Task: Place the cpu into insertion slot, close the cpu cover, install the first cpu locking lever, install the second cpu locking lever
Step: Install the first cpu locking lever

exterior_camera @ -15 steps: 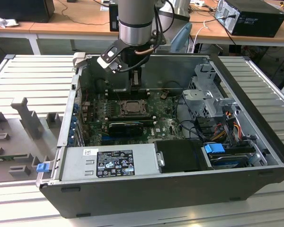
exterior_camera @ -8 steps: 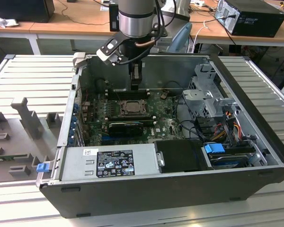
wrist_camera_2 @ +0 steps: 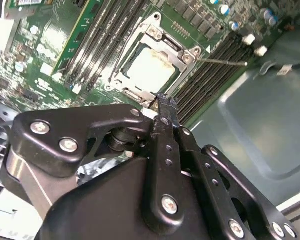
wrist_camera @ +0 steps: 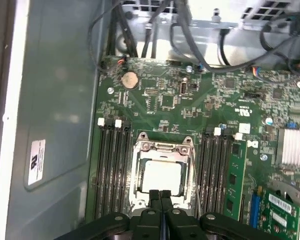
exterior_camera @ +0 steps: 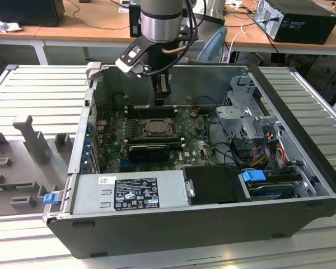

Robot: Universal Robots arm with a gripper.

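The open dark-grey metal computer case [exterior_camera: 173, 235] lies on a table of pale grey ribbed metal slats [exterior_camera: 39, 84], which reaches out on both sides of it. On the exterior view's left, some grey moulded fixture blocks [exterior_camera: 33, 140] stand on these slats. Behind the table are light wooden desks [exterior_camera: 101, 22] with a black box [exterior_camera: 302, 19] and loose cables on them.

Inside the case the green motherboard [wrist_camera: 190, 95] lies flat. The small square pale beige cpu [wrist_camera: 161, 177] sits in the black-framed insertion slot [exterior_camera: 143, 133], and the thin silvery-grey cpu cover [wrist_camera: 162, 148] with its square window lies down flat around the chip. A thin silvery locking lever [wrist_camera_2: 222, 61] sticks out from one corner of the cover, over the long black memory slots [wrist_camera_2: 210, 75] – whether it is latched, I cannot tell.

The black gripper [wrist_camera: 160, 194] hangs just above the edge of the socket. In both wrist views its two fingers are pressed together – no gap, and nothing is held between them.
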